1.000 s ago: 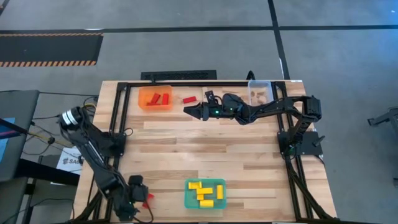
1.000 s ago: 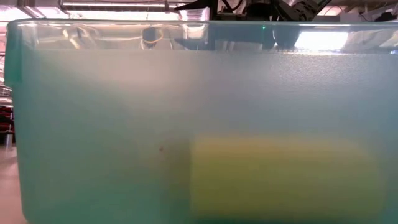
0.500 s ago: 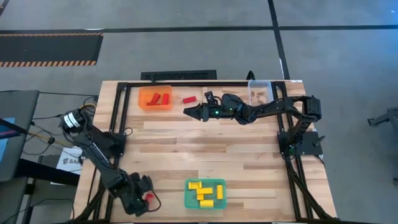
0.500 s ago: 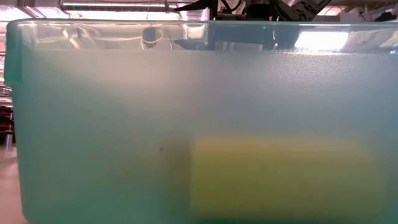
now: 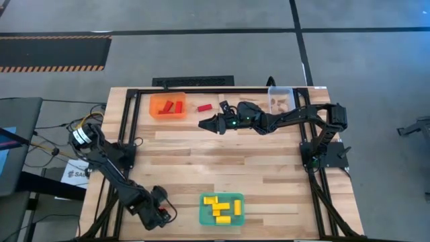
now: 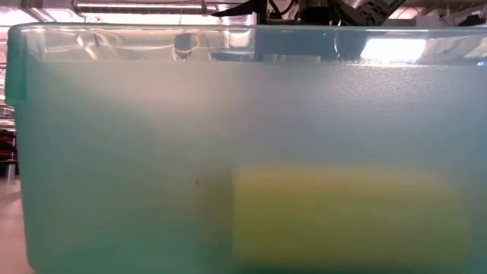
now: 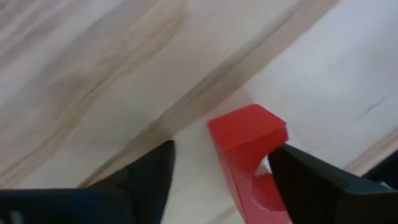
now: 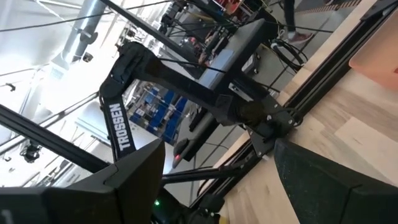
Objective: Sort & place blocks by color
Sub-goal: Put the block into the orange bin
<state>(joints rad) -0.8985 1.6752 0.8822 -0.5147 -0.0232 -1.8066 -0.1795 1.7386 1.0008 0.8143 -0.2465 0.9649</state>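
A red block with an arched cut-out lies on the wood table near its front left corner. My left gripper points down over it, open, with one finger on each side; in the high view this gripper covers the block. Another red block lies on the table at the far side, beside the orange tray. My right gripper hovers level near that block, open, with nothing between its fingers. My left gripper comes at the red block from above, its fingers to either side of it. One finger stands right at the block's side; I cannot tell whether it touches. The other finger is clear of it. The block rests on the table.
The orange tray holds red blocks at the far left. A teal tray with several yellow blocks sits at the front middle, and its wall fills the low view. A clear tray with wooden blocks stands at the far right.
My left gripper has gone toward the table's right edge and down, rolling about its own axis, until its fingers came down on either side of the red block. The block has stayed where it was.
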